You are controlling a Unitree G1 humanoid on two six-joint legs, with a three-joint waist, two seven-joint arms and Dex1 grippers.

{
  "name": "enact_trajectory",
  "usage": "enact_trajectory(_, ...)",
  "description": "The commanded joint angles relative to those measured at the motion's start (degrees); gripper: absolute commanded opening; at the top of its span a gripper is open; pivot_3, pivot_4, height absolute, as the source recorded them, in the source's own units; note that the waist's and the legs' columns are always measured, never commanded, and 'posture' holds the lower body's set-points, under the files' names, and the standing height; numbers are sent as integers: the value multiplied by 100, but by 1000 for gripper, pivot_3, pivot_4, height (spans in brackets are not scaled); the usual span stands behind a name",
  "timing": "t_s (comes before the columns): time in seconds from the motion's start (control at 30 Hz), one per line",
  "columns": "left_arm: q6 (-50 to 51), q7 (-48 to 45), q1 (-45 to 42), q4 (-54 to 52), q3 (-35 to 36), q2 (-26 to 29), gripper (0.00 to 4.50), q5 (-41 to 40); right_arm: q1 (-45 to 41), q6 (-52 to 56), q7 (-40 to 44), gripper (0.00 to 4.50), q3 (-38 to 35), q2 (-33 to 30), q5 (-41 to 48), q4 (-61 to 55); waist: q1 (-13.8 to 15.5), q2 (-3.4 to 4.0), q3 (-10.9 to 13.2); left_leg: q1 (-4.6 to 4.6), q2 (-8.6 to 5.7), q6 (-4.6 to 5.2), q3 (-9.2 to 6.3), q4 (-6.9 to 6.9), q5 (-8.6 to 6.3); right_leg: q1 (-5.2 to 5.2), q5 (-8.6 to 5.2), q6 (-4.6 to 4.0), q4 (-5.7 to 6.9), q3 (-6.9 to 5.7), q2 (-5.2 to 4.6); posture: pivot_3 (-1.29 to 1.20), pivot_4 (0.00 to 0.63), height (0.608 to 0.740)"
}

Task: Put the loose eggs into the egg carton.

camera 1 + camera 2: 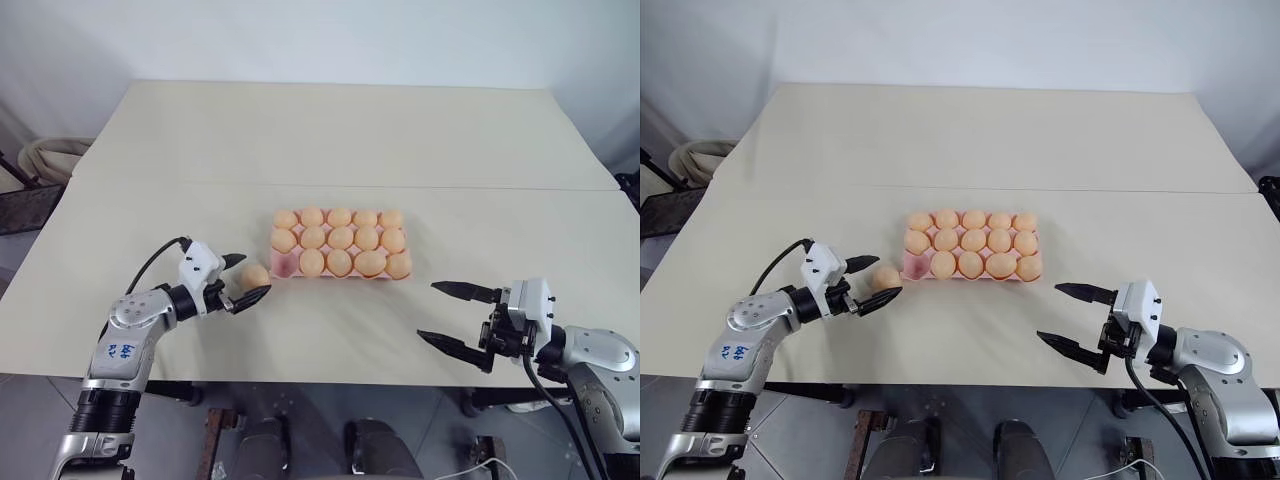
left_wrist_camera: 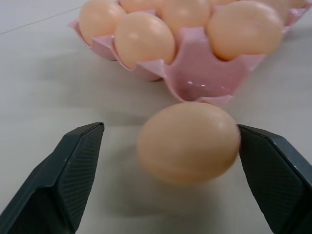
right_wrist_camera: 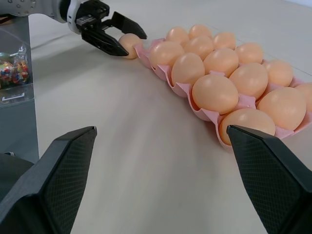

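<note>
The left gripper point(image 1: 246, 275) has its two black fingers spread, with one loose egg point(image 1: 255, 275) lying on the table point(image 1: 200, 150) between them. In the left wrist view one finger point(image 2: 273, 170) touches or almost touches the egg's side, while the other finger stands clear of it, so the egg is straddled but not pinched. Just beyond these fingertips sits the egg carton point(image 1: 283, 264), its nearest corner cup empty and showing bare pink. That is the single vacant cup; the other fourteen cups each hold an egg, making fifteen eggs in all with the loose one. The loose egg rests just beside that empty corner, close to the carton's rim. The right gripper point(image 1: 448, 313) hovers well apart from the carton on its other side, its two fingers spread wide with nothing between them.
</note>
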Motion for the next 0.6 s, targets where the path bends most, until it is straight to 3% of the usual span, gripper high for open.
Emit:
enact_trajectory(0.03, -246, -129, -40, 26, -88, -91, 3635, 3, 62, -117, -34, 4500, -130, 42, 81, -174, 6, 0, 0, 0, 0, 0, 0, 0, 0, 0, 0, 1, 0, 0, 0, 0, 150, 740)
enact_trajectory(0.13, -230, -219, 46, -52, -87, -66, 2687, -44, 65, -119, -52, 4500, -123, 52, 88, -176, 7, 0, 0, 0, 0, 0, 0, 3, 0, 1, 1, 2, 1, 0, 0, 0, 150, 740)
enact_trajectory(0.2, -256, -301, 158, -171, 104, -20, 2459, -240, 69, -124, -57, 4500, -125, 54, 87, -170, -4, 0, 0, 1, 0, -1, 0, 3, 1, 1, 1, 2, 4, 1, 0, 0, 150, 740)
enact_trajectory(0.33, -223, -565, 450, -561, 685, 102, 2459, -867, 124, -139, -51, 4500, -146, 52, 84, -153, -9, 0, 0, 1, 2, -2, 0, 3, 1, 0, 1, 2, 5, 2, 1, 0, 150, 740)
enact_trajectory(0.5, 27, -723, 349, -965, 645, 135, 2459, -1167, 158, -157, -68, 4500, -102, 71, 64, -136, 33, 0, 0, 3, 1, -2, -1, 4, 1, 7, 1, 2, 1, 0, -2, 0, 150, 740)
enact_trajectory(0.6, 137, -599, -36, -932, 316, -47, 3375, -1020, 113, -150, -96, 4500, -77, 79, 70, -119, 80, 0, 0, 4, -2, -12, -2, 6, -5, 11, 6, 9, -3, 1, -5, 0, 150, 740)
